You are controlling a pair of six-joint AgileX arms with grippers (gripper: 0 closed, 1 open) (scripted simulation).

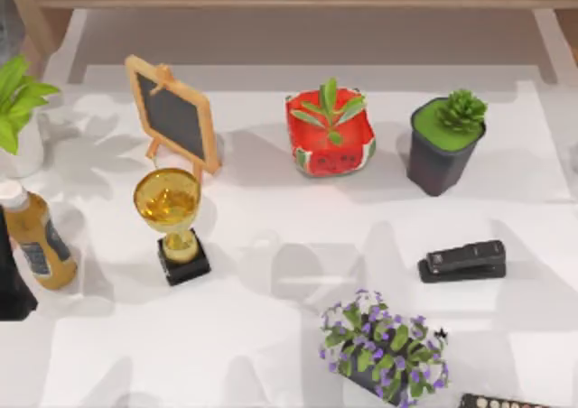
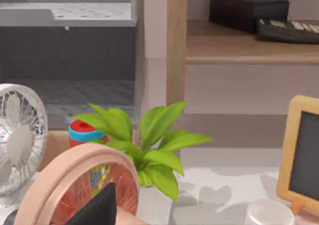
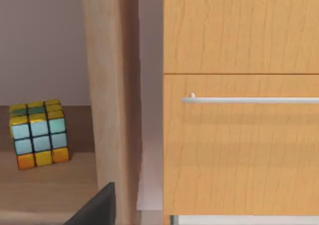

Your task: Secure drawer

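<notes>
From above, the white table (image 1: pixel 271 336) carries a trophy (image 1: pixel 172 223), a small chalkboard (image 1: pixel 173 116), potted plants and a stapler (image 1: pixel 462 261). The left wrist view shows a leafy plant (image 2: pixel 149 145), a fan (image 2: pixel 20 140) and a shelf. The right wrist view faces the drawer (image 3: pixel 241 145) with its bar handle (image 3: pixel 249 100); it seems flush, perhaps already closed. I cannot tell the state of either pincer.

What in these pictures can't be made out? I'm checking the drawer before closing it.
- Drawer, right wrist view: cut off by the picture's edges, so how far it stands out cannot be told.
- Handle: one end runs off the edge.
- Right gripper: just a dark tip; fingers' state unknown.
- Left gripper: a dark tip in the left wrist view, likewise.
- Bottle, top view: label too small to read.
</notes>
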